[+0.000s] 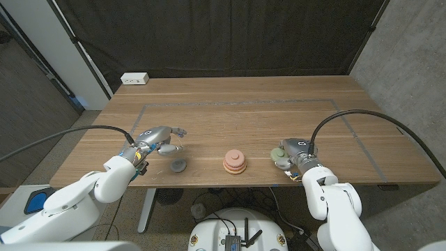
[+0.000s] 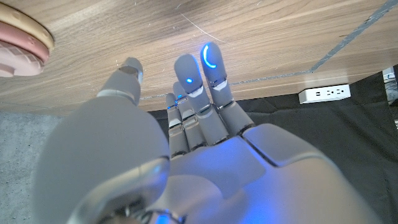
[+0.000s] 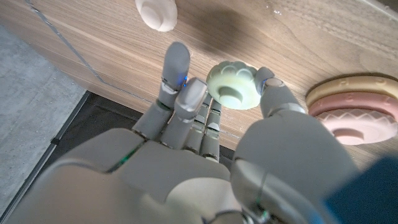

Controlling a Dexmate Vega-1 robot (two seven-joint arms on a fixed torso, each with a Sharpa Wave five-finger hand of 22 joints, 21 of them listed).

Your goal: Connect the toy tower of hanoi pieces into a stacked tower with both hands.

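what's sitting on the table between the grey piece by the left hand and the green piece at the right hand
The partly stacked pink and tan tower stands between the grey piece and the green piece, seen in the head view.

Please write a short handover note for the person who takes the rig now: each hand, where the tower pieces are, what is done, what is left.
Left hand: holds nothing, fingers apart, above the table beside the grey piece.
Right hand: fingers and thumb around the pale green piece; whether it is lifted I cannot tell.
Partial stack of pink and tan discs stands at the table's near middle.
A white piece lies to the right of the green one.
Left: add the green, grey and white pieces.
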